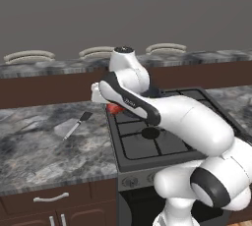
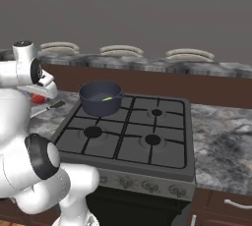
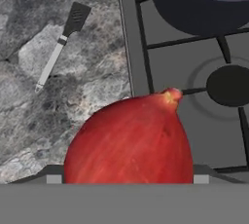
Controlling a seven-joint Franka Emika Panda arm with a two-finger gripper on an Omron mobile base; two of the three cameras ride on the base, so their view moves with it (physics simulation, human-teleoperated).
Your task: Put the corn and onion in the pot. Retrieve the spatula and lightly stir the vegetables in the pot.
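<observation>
Red onion (image 3: 130, 140) in the pincer (image 3: 129, 179), corn (image 2: 107, 98) inside the pot (image 2: 100, 99)

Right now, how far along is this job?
Done: the corn lies in the pot. In hand: the jaws hold the onion, beside the stove and not yet over the pot. Left: drop it in, fetch the spatula from the counter, stir.

1. A grey marbled counter (image 1: 39, 156) carries the spatula (image 1: 74, 126), lying flat just left of the stove (image 2: 128, 136)
2. The pot (image 2: 101, 98) stands on the stove's back left burner
</observation>
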